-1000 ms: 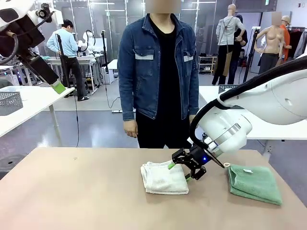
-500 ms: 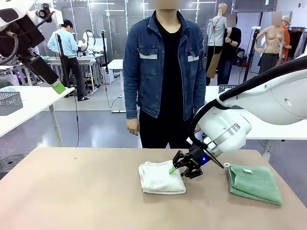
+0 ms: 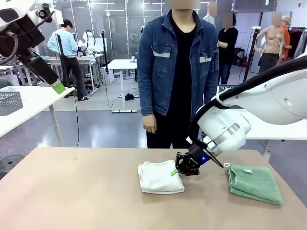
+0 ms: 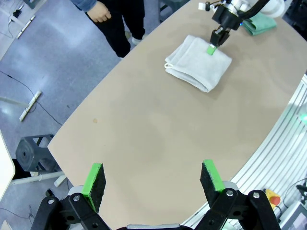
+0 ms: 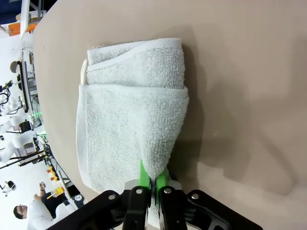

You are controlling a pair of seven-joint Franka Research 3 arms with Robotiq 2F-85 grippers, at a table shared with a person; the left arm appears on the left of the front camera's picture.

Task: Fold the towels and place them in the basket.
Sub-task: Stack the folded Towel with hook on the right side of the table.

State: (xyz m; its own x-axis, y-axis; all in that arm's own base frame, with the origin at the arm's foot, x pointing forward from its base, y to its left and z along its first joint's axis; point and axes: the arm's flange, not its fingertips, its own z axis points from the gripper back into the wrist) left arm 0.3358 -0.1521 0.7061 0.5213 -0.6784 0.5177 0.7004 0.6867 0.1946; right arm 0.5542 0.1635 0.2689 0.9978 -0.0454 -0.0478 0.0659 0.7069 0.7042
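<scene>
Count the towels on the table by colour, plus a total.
Cream towel: 1, folded, its right edge pinched by the right hand
Mint green towel: 1, folded, lying apart near the table's right end
Total: 2

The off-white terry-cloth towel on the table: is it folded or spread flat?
Folded. The off-white terry-cloth towel lies in stacked layers with doubled edges, one edge pinched by the right gripper.

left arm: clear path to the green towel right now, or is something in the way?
Probably not. The left gripper hangs open high off the table's far left, while the green towel lies at the right end, past the cream towel and the right gripper pinching its edge.
</scene>
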